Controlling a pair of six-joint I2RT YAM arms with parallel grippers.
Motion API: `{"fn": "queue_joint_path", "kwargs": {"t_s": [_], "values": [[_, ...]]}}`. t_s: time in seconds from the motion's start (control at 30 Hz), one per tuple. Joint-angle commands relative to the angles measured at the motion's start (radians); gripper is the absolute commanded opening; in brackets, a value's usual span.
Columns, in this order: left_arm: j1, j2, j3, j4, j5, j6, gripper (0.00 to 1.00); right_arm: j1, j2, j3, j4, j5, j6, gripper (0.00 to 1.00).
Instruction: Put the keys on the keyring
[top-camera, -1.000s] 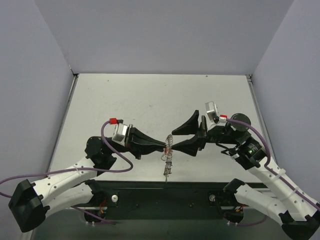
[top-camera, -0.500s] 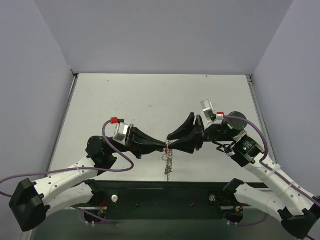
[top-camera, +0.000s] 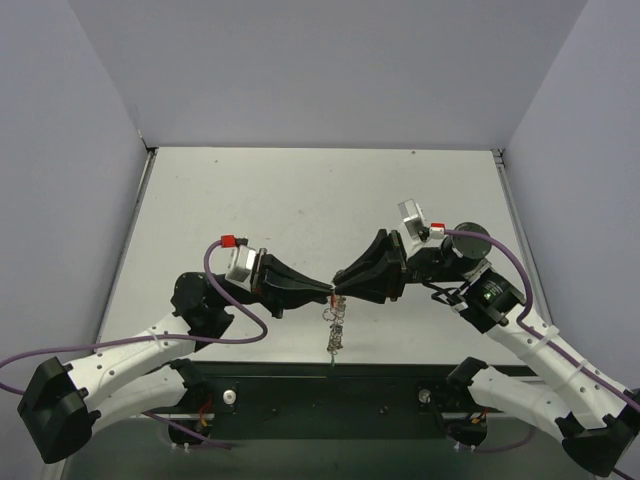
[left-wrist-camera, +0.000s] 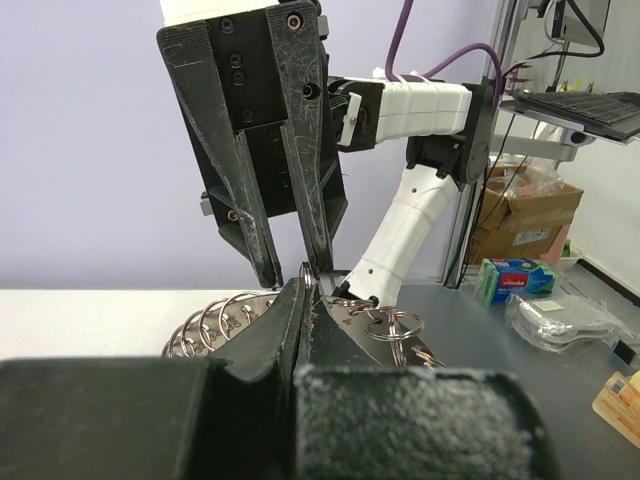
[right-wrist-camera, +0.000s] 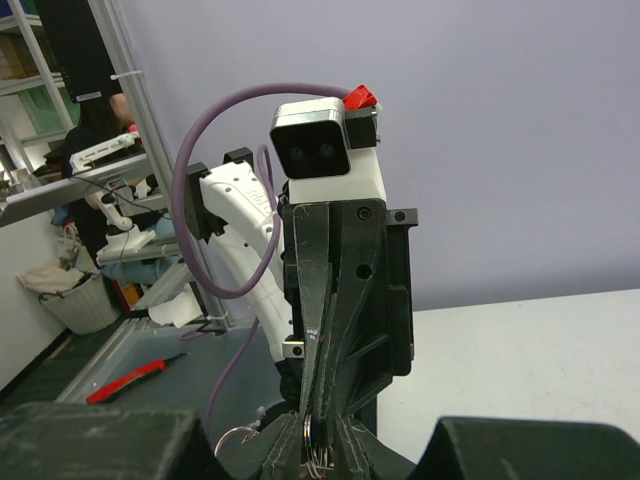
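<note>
The grey walls close the pale table (top-camera: 250, 200) on three sides, and the work happens in the air above the middle of its near edge. There is one keyring (top-camera: 337, 318). It hangs between the two arms, and its bunch of small silver pieces trails down from the pinch point, so in the top view its long axis runs toward the near edge.

The left jaws are pressed together on the wire of the keyring and carry it. The right jaws come from the opposite side, tip to tip with the left ones. They stand narrow, with a small gap, one finger on each side of the wire just beside the left tips. I cannot tell whether they already touch it.

So both arms are equally near. In my judgement the coming move depends on the right jaws meeting the wire beside the left grip.

I see no loose key on the table. The keys in the bunch are too small to count.
</note>
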Motion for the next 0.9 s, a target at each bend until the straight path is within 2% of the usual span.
{"fn": "queue_joint_path", "kwargs": {"t_s": [0.0,0.3,0.33,0.37,0.4,0.5,0.6,0.67,0.7,0.8,0.87], "values": [[-0.005,-0.024,0.038,0.111,-0.033,0.001,0.00,0.007,-0.016,-0.004,0.063,-0.035,-0.027,0.19],[-0.005,-0.029,0.023,0.136,-0.056,0.007,0.00,0.008,-0.004,-0.013,0.069,-0.039,-0.023,0.13],[-0.003,-0.030,0.023,0.139,-0.056,0.009,0.00,0.008,-0.004,-0.011,0.071,-0.039,-0.024,0.11],[-0.003,-0.027,0.023,0.142,-0.055,0.009,0.00,0.008,0.001,-0.011,0.069,-0.039,-0.023,0.02],[-0.003,-0.027,0.023,0.143,-0.055,0.007,0.00,0.008,0.004,-0.008,0.066,-0.041,-0.021,0.00],[-0.005,-0.029,0.026,0.139,-0.052,0.009,0.00,0.008,0.010,0.000,0.048,-0.042,-0.029,0.00],[-0.002,-0.043,0.036,0.050,-0.055,0.035,0.00,0.008,0.004,0.015,0.005,-0.039,-0.050,0.00],[-0.002,-0.070,0.049,-0.016,-0.062,0.056,0.11,0.008,-0.012,0.021,-0.009,-0.032,-0.070,0.00],[-0.003,-0.084,0.053,-0.080,-0.070,0.082,0.33,0.008,-0.018,0.019,-0.015,-0.024,-0.072,0.00],[0.000,-0.148,0.055,-0.189,-0.123,0.128,0.65,0.007,-0.045,0.012,-0.003,-0.007,-0.076,0.00],[0.000,-0.203,0.044,-0.222,-0.160,0.150,0.71,0.007,-0.055,0.010,0.011,-0.003,-0.073,0.00]]}}
